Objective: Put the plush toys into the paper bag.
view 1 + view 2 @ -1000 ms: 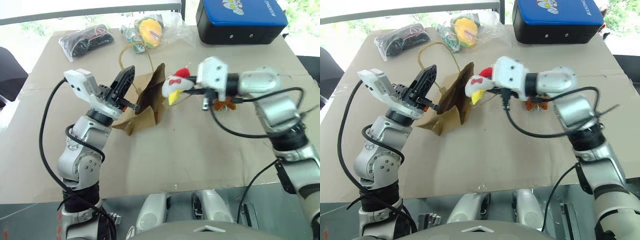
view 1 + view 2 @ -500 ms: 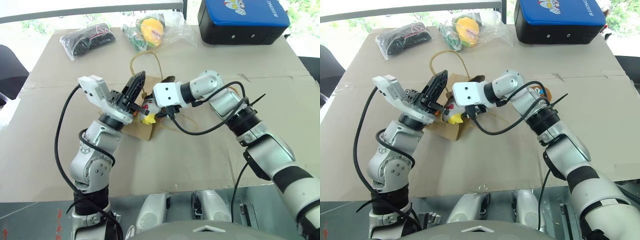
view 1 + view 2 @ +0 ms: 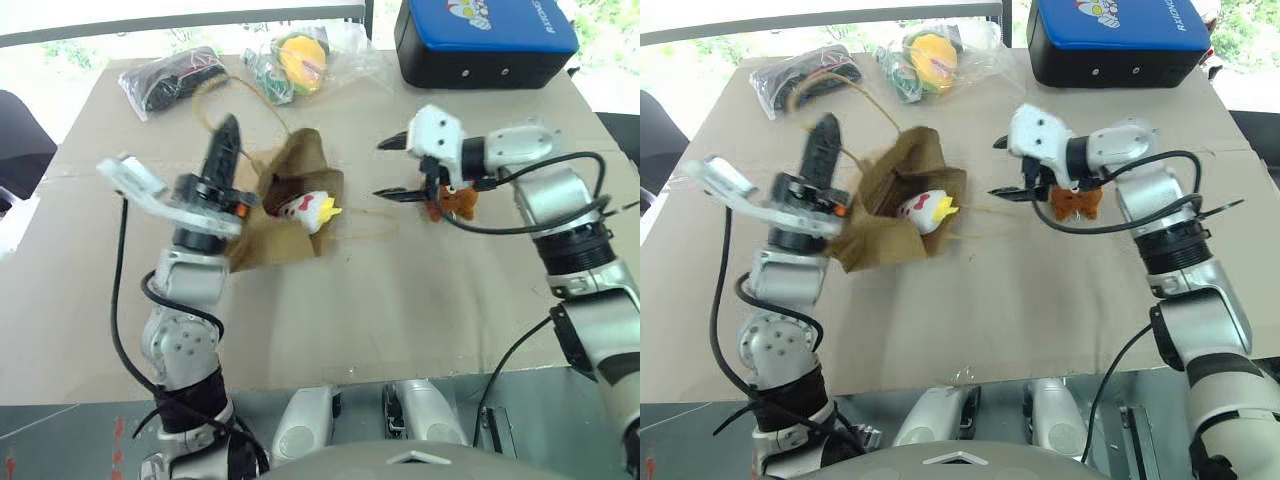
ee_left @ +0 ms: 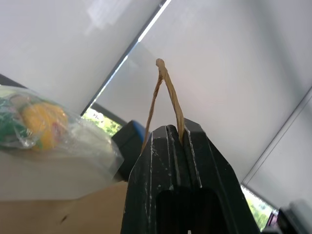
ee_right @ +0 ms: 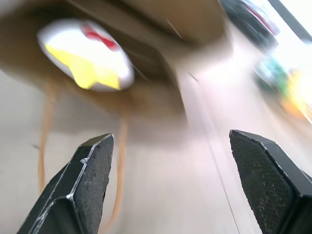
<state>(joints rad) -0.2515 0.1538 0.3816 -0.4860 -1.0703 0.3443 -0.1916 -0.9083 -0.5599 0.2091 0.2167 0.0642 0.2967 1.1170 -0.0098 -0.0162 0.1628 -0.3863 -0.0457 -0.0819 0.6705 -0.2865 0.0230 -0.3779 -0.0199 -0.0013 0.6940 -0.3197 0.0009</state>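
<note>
The paper bag [image 3: 285, 205] lies on its side on the table [image 3: 330, 310], mouth held up and open because the left gripper [image 3: 226, 140] has its jaws closed on one of the cord handles [image 4: 165, 92] and is pulling it upward; the other handle [image 3: 365, 228] trails loose on the table towards the right. The lift keeps the mouth wide enough for a toy to go in. The white plush toy [image 3: 308, 208], with its red top and yellow parts, sits just inside the mouth, resting against the lower wall and partly poking out, so it looks to be only shallowly in and could roll back out if the handle were slackened.

The right gripper [image 3: 398, 167] hangs above the table, a little way from the bag's mouth, jaws spread wide and holding nothing. The brown plush toy [image 3: 450, 203] lies on the table just behind and below that gripper, partly hidden by the wrist, still outside the bag. It is probably the next thing to pick up.

Farther back are a yellow-green toy in a clear plastic bag [image 3: 300, 60], a dark bundle in another clear bag [image 3: 170, 78] and a black and blue case [image 3: 485, 40], all well apart from the work. The loose handle lies between bag and brown toy and might snag.
</note>
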